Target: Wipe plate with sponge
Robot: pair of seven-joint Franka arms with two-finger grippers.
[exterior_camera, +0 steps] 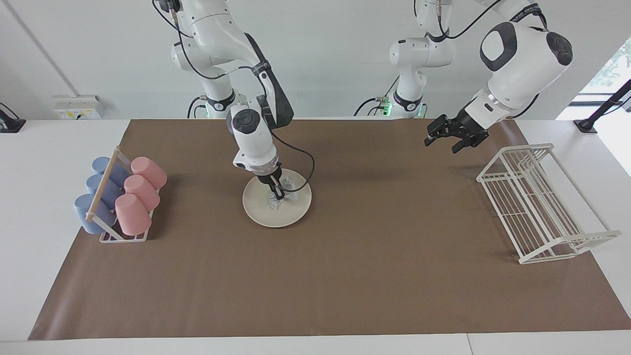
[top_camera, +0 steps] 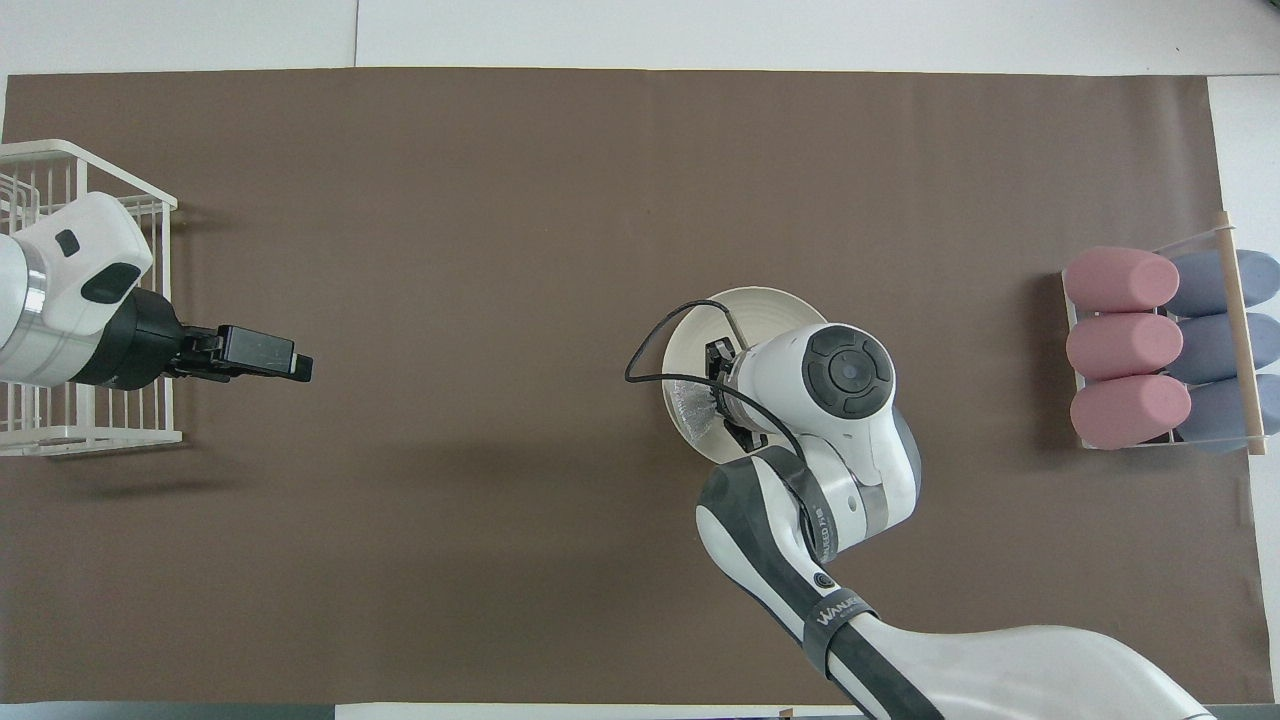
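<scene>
Right under the right hand (exterior_camera: 279, 193) sits the sponge (exterior_camera: 285, 193), pinched between the fingers and pressed down onto the plate (exterior_camera: 261, 209). The hand points pretty much straight down, and the sponge spreads out from its tips as a crinkly silvery wad. It looks a bit longer running from the part of the plate nearer the robots toward the plate's middle, but honestly it's so crumpled I can't call a clear long axis. From overhead only a sliver of the sponge (top_camera: 690, 400) peeks out beside the wrist, toward the left arm's end of the worktop, and the arm covers a good chunk of the plate (top_camera: 760, 300). A black cable loops out from the wrist over the plate's edge.

The plate lies flat on the brown mat (exterior_camera: 345, 276), being round it has no direction to speak of. Toward the right arm's end from the hand there's a cup rack (exterior_camera: 121, 202) with pink and blue cups lying on their sides.

The left hand (exterior_camera: 446, 140) is just waiting, up in the air over bare mat, with its fingers apart and nothing between them. Just past it toward the left arm's end of the worktop stands a white wire dish rack (exterior_camera: 542, 207).
</scene>
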